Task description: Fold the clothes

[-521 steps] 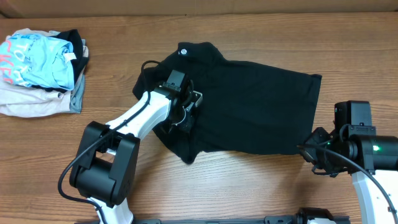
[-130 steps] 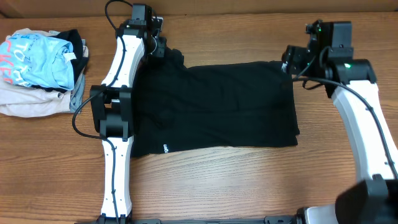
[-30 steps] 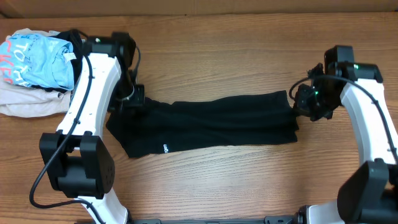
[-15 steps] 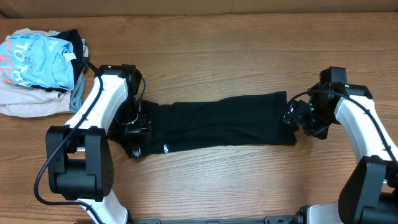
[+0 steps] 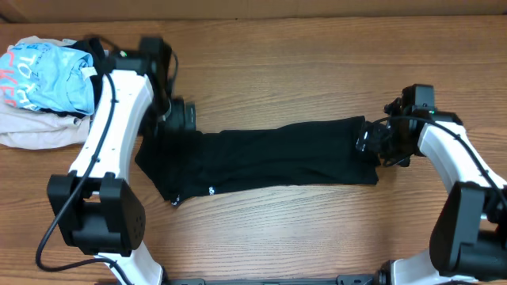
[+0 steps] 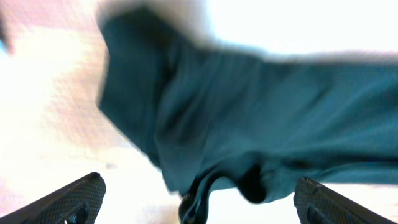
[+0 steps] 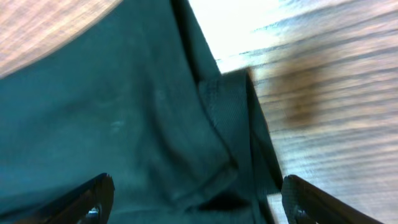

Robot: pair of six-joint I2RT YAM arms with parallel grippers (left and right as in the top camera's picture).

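The clothes (image 5: pixel 277 158), a black T-shirt, lie folded into a long band across the middle of the table, with small white lettering (image 5: pixel 211 190) near the front left. My left gripper (image 5: pixel 181 119) hovers over the band's left end, jaws wide open, with nothing between them. In the left wrist view the dark cloth (image 6: pixel 249 112) is blurred below the open gripper (image 6: pixel 199 208). My right gripper (image 5: pixel 366 142) stands open over the band's right end. The right wrist view shows layered hems (image 7: pixel 230 124) between the spread fingers of the gripper (image 7: pixel 199 205), with nothing gripped.
A pile of other garments sits at the far left: a light blue shirt (image 5: pixel 43 75) on beige and grey folded pieces (image 5: pixel 40 131). A cardboard wall runs along the table's back edge (image 5: pixel 317 8). Bare wood shows in front of and behind the band.
Both grippers have opened and let go of the shirt's ends. The left arm has pulled back up and away from the front left corner. The right gripper stays at the right end.
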